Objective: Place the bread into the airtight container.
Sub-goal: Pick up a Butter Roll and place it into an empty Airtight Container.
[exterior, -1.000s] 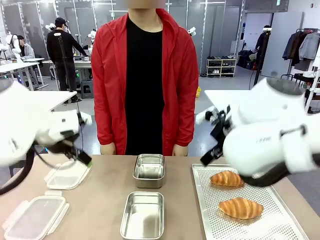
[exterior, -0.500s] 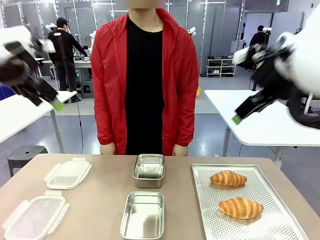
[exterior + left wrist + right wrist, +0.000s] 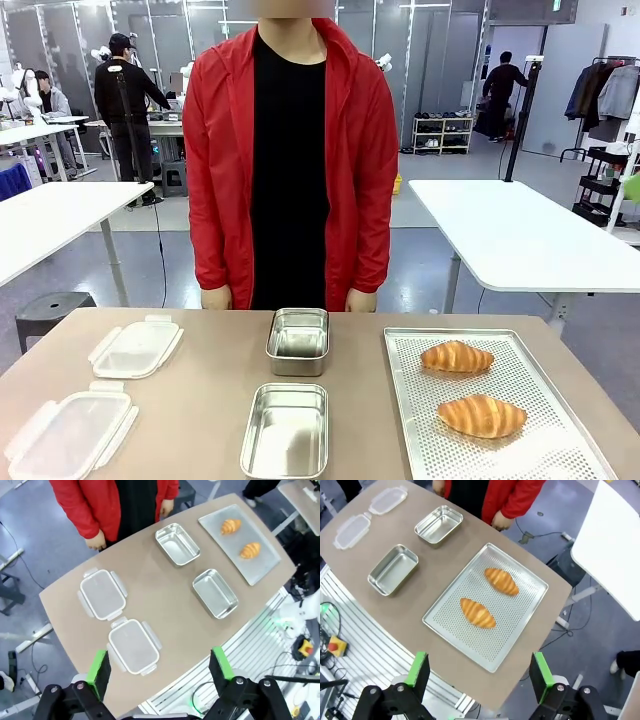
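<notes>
Table (image 3: 150,592) below; L claw (image 3: 159,666), R claw (image 3: 478,670) wide open, empty.

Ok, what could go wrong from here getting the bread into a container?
The right tool hangs open high above the tray; coming down for the near croissant, it could nudge the far croissant. It looks about as long as the near container is wide, so it might catch the rim. The person's hand hangs close to the far container.
</notes>
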Controlling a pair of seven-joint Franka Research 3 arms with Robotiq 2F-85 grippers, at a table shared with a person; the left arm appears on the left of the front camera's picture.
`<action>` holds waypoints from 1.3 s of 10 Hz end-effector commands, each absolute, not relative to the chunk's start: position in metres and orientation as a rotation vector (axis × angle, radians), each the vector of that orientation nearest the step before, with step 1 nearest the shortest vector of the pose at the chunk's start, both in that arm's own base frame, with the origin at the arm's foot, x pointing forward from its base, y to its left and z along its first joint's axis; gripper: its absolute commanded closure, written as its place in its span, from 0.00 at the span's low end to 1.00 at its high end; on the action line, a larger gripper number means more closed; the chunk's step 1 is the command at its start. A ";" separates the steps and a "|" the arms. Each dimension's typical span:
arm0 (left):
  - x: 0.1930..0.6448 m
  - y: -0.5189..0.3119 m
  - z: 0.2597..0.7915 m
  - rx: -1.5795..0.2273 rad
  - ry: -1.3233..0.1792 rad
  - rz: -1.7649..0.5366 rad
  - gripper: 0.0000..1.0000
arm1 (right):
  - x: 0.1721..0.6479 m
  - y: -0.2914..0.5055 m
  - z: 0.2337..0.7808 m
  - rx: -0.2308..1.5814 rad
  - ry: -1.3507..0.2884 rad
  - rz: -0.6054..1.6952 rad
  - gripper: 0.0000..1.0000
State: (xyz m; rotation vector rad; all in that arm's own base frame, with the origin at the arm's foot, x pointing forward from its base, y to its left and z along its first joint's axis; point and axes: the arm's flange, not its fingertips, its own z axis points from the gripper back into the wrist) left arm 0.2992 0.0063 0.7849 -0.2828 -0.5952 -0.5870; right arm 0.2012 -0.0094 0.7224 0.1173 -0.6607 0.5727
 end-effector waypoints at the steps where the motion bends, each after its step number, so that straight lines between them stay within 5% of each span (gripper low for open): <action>1: 0.274 0.023 0.793 -0.329 -0.640 -0.632 0.00 | 0.202 -0.029 0.722 0.134 -0.659 0.568 0.00; 8: 0.272 0.026 0.800 -0.299 -0.646 -0.599 0.00 | 0.197 -0.029 0.728 0.135 -0.672 0.537 0.00; 10: 0.272 0.026 0.800 -0.299 -0.646 -0.599 0.00 | 0.222 -0.005 0.728 -0.085 -0.539 0.923 0.00; 13: 0.272 0.026 0.800 -0.299 -0.646 -0.599 0.00 | 0.273 0.048 0.696 -0.182 -0.369 1.170 0.00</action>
